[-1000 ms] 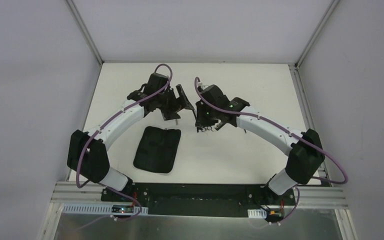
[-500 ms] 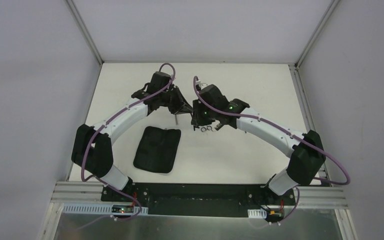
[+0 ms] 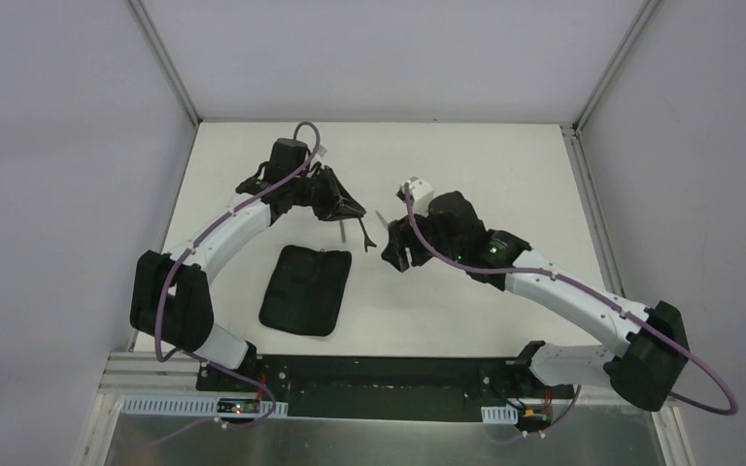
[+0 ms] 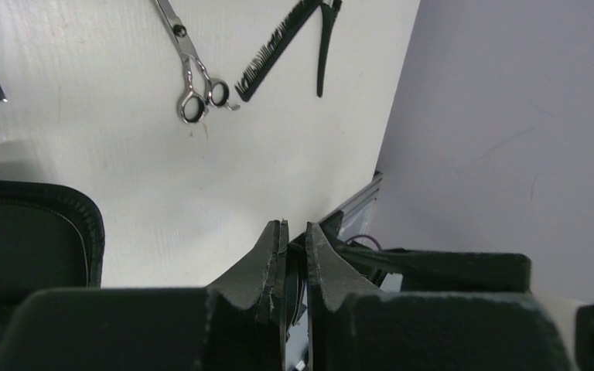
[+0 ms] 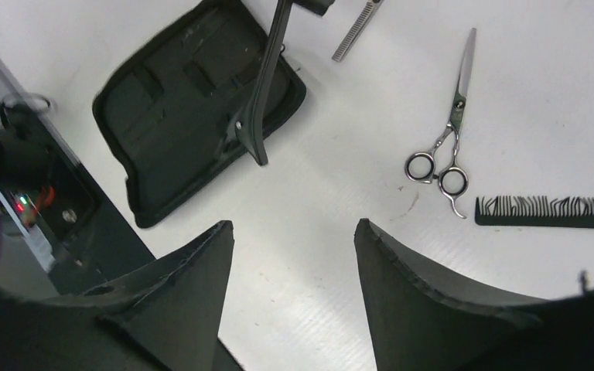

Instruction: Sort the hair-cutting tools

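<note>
1. On the table lie silver scissors point(image 5: 450, 147), a comb point(image 5: 549, 210) and a clip point(image 4: 325, 46); the case point(image 3: 306, 288) is nearby
2. Left gripper point(image 4: 295, 232) is clenched on a thin dark tool point(image 5: 272, 69) (possibly black-handled scissors) hanging near the case's far corner
3. Right gripper point(image 5: 294, 224) gapes wide, holding nothing

Scissors point(image 5: 458, 100) silver, comb point(image 5: 549, 210) black, slim tool point(image 5: 267, 77) black, zip case point(image 5: 162, 131) black all over. Table point(image 5: 340, 193) white, faintly ribbed. Right arm point(image 3: 583, 299) white with black joints.
</note>
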You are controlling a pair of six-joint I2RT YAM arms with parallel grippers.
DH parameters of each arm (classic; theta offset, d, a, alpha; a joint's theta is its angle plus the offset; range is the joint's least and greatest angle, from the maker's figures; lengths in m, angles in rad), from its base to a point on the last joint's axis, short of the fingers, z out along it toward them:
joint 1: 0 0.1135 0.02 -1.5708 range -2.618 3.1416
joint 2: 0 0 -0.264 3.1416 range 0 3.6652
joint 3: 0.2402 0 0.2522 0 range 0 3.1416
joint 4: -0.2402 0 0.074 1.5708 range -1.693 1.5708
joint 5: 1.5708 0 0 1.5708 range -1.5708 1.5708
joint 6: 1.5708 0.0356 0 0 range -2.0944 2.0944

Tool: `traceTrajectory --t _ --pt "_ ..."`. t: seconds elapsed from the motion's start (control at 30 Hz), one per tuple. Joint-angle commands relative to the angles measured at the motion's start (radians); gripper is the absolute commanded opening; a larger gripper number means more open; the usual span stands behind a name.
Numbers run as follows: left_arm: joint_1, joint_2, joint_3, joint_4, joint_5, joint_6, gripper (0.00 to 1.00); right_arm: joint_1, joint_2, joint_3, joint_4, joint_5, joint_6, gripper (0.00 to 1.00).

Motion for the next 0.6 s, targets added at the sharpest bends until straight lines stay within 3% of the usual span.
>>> traceTrajectory --t 0.0,0.23,0.57 --pt "0.001 -0.073 -0.018 0.020 0.112 0.008 0.00 0.004 -0.114 -0.134 0.231 -0.128 -0.246 0.62" --pt "-0.001 -0.110 -0.033 0.010 0.125 0.008 0.00 0.007 -0.067 -0.108 0.259 -0.246 -0.350 0.56" --pt "-0.004 -0.119 -0.031 -0.005 0.115 0.013 0.00 0.015 0.004 -0.037 0.258 -0.302 -0.412 0.47"
